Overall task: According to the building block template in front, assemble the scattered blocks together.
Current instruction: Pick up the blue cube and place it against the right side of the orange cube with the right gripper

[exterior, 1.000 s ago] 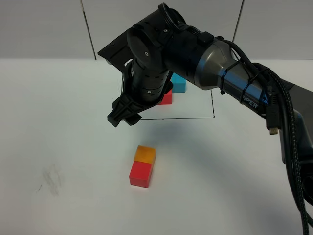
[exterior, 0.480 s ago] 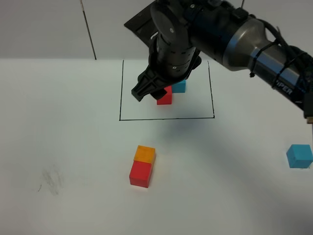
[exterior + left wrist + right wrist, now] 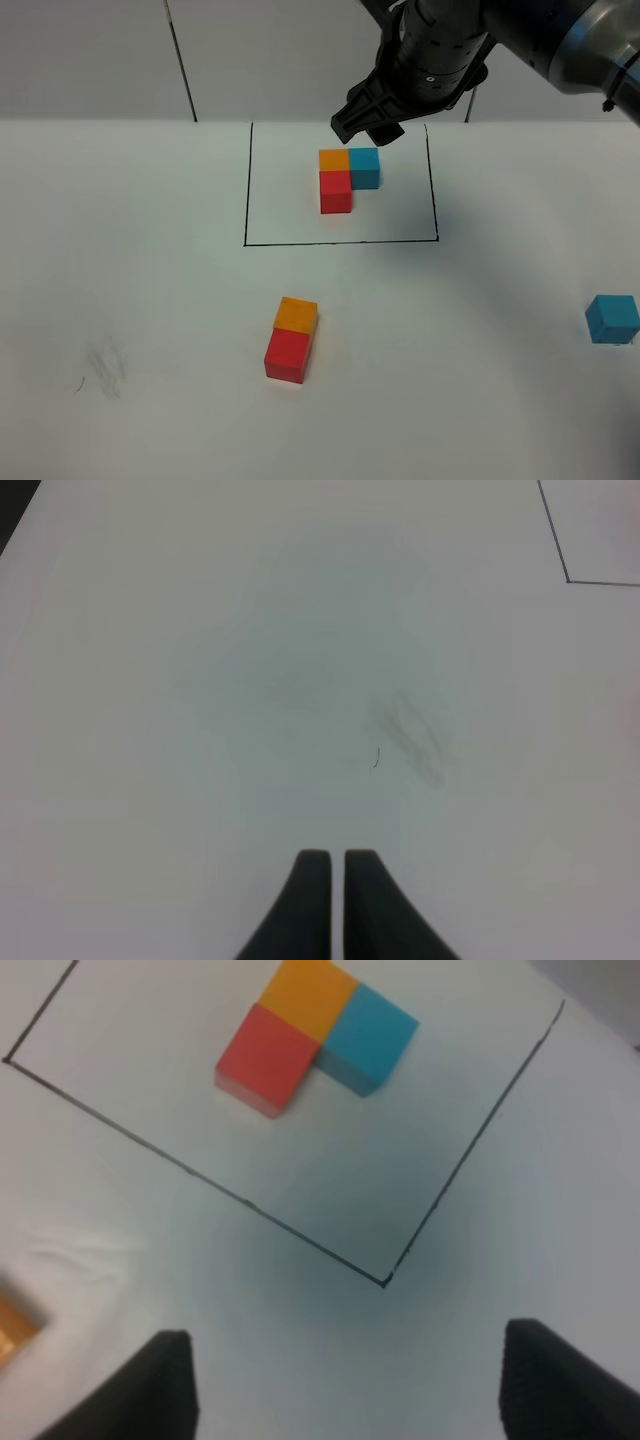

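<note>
One framed template [image 3: 336,180] of three joined cubes and three loose ones: one red cube [image 3: 287,355], one orange cube [image 3: 297,313], one blue cube [image 3: 612,318].

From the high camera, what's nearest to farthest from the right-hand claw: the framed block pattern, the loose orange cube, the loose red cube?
1. Building block template, inside the black frame, closest to the right gripper.
2. Loose orange cube, in front of the frame.
3. Loose red cube, touching the orange one's near side.

The table [image 3: 120,250] is smooth matt white (with a faint grey smudge [image 3: 105,365] at seven o'clock), the red cube [image 3: 286,355], orange cube [image 3: 297,314] and blue cube [image 3: 612,318] look matt and smooth, and the arm [image 3: 440,50] has a glossy black casing.
</note>
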Robot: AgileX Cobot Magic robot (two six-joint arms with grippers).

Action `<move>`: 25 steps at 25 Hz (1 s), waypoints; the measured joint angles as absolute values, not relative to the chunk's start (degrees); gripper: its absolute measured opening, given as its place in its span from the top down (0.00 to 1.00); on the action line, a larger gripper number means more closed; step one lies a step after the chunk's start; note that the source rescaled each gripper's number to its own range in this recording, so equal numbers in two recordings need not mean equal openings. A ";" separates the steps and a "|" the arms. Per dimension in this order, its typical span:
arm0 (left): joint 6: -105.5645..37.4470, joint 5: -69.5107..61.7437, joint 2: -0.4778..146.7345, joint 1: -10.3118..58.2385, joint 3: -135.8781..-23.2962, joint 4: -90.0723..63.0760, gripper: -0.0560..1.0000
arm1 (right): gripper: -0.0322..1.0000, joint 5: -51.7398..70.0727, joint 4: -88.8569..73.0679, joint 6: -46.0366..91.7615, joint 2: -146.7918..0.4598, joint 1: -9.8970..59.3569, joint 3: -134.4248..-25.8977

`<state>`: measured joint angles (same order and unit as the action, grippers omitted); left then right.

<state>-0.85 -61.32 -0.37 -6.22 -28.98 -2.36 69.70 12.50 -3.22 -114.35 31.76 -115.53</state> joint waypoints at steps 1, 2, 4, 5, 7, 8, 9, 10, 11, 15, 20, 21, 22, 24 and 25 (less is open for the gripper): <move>-0.85 -61.32 -0.37 -6.22 -28.98 -2.36 0.94 | 0.17 69.75 12.50 -3.29 -114.23 31.24 -115.12; -0.85 -61.32 -0.37 -6.22 -28.98 -2.36 0.94 | 0.17 69.70 12.55 -3.62 -114.16 30.66 -114.56; -0.85 -61.32 -0.37 -6.22 -28.98 -2.36 0.94 | 0.17 69.70 12.55 -4.27 -113.84 29.42 -113.02; -0.85 -61.32 -0.37 -6.22 -28.98 -2.36 0.94 | 0.17 69.70 12.50 -4.37 -113.64 28.70 -112.06; -0.85 -61.32 -0.37 -6.22 -28.98 -2.36 0.94 | 0.17 69.75 12.51 -4.50 -112.96 27.34 -110.34; -0.85 -61.32 -0.37 -6.22 -28.98 -2.36 0.94 | 0.17 69.75 12.51 -4.56 -112.47 26.84 -109.44; -0.85 -61.32 -0.37 -6.22 -28.98 -2.36 0.94 | 0.17 69.75 12.57 -4.70 -111.94 26.28 -108.49; -0.85 -61.32 -0.37 -6.22 -28.98 -2.36 0.94 | 0.17 69.75 12.72 -5.12 -111.29 25.71 -107.65; -0.85 -61.32 -0.37 -6.22 -28.98 -2.36 0.94 | 0.17 69.75 12.98 -5.42 -110.51 25.19 -106.56; -0.85 -61.32 -0.37 -6.22 -28.98 -2.36 0.94 | 0.17 69.75 14.00 -6.76 -106.94 22.99 -101.87; -0.85 -61.32 -0.37 -6.22 -28.98 -2.36 0.94 | 0.17 69.63 14.11 -8.22 -102.03 20.02 -93.19; -0.85 -61.32 -0.37 -6.22 -28.98 -2.36 0.94 | 0.17 69.01 14.11 -8.65 -100.96 19.43 -91.49; -0.85 -61.32 -0.37 -6.22 -28.98 -2.36 0.94 | 0.17 68.13 14.11 -8.91 -99.87 18.97 -89.36; -0.85 -61.32 -0.37 -6.22 -28.98 -2.36 0.94 | 0.17 66.08 14.11 -9.90 -97.93 17.92 -85.29; -0.85 -61.32 -0.37 -6.22 -28.98 -2.36 0.94 | 0.17 64.79 14.11 -10.36 -96.94 17.42 -82.97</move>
